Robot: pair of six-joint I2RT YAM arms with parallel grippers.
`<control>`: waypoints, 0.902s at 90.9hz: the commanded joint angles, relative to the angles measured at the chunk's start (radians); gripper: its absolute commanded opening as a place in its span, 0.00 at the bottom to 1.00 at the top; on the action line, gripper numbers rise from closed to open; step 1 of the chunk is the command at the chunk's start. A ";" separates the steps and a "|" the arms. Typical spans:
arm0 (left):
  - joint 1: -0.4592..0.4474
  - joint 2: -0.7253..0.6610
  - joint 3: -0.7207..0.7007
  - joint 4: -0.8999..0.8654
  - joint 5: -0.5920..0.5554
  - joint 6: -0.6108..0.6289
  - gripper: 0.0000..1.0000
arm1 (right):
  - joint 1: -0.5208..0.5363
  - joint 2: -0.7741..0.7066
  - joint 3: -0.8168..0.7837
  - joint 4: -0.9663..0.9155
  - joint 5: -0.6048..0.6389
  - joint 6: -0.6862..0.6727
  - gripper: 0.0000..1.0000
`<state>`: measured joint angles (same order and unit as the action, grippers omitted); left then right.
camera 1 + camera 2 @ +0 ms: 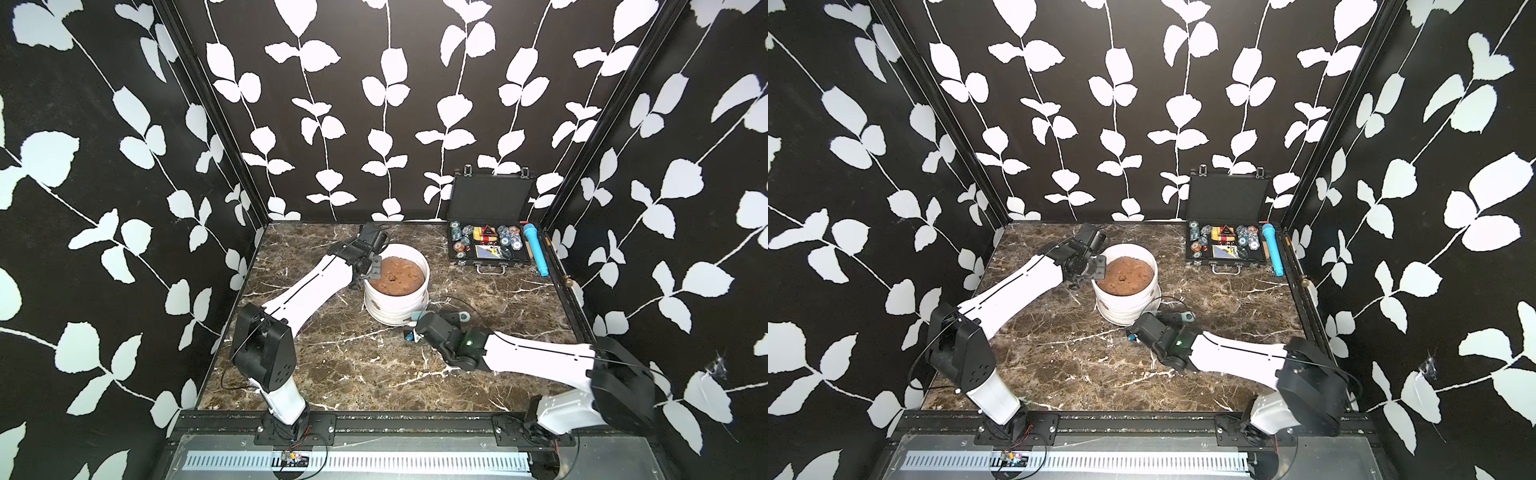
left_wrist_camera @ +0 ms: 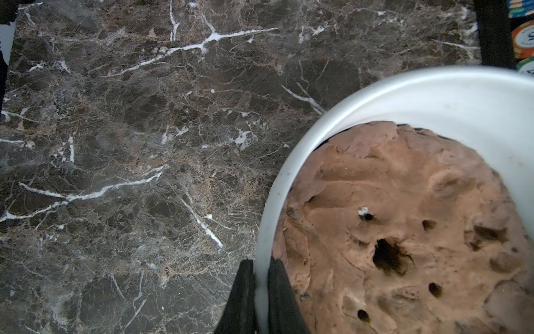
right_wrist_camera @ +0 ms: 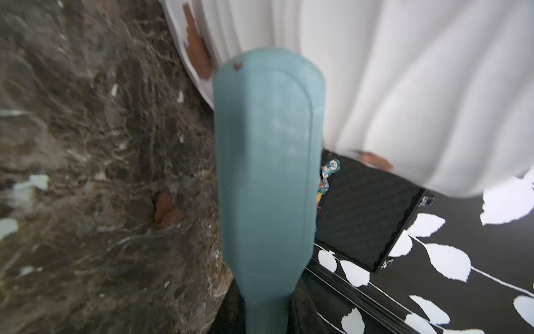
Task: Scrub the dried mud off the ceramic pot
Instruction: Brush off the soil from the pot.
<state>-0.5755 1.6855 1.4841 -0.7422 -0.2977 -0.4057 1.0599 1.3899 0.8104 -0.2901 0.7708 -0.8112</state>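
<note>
The ceramic pot (image 1: pixel 395 305) (image 1: pixel 1125 307) is white and ribbed and stands mid-table in both top views. My left gripper (image 2: pixel 261 264) (image 1: pixel 370 270) is shut on its rim (image 2: pixel 289 173), one finger outside and one inside. Dried mud shows as reddish-brown blotches (image 3: pixel 198 49) (image 3: pixel 375 162) on the pot's wall (image 3: pixel 419 86). One flake (image 3: pixel 166 209) lies on the table. My right gripper (image 3: pixel 265 289) (image 1: pixel 415 326) is shut on a teal brush (image 3: pixel 268 173). The brush head is against the pot's lower wall on the near right side, its bristles hidden.
Brown soil with a pit (image 1: pixel 395 276) fills the pot. An open black case of chips (image 1: pixel 490 245) stands at the back right, with a blue microphone-shaped item (image 1: pixel 536 249) beside it by the right wall. Patterned walls enclose the marble table (image 1: pixel 353 365).
</note>
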 commanded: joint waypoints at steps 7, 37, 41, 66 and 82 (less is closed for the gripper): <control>-0.006 0.022 -0.007 -0.014 0.067 0.054 0.00 | 0.013 -0.063 0.024 -0.040 -0.076 0.059 0.00; -0.006 0.007 -0.017 -0.031 0.043 0.004 0.00 | 0.113 0.155 0.230 0.140 -0.089 0.057 0.00; -0.003 0.004 -0.015 -0.032 0.045 -0.014 0.00 | 0.124 0.192 0.267 0.127 -0.048 0.087 0.00; -0.004 -0.015 -0.018 -0.030 0.059 -0.102 0.00 | 0.172 0.393 0.494 -0.117 0.145 0.344 0.00; -0.003 -0.013 -0.003 -0.065 0.067 -0.155 0.00 | 0.172 0.467 0.574 -0.160 0.214 0.355 0.00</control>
<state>-0.5743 1.6863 1.4841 -0.7353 -0.2871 -0.4744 1.2362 1.8256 1.3331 -0.3962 0.8742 -0.5156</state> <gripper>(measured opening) 0.096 0.212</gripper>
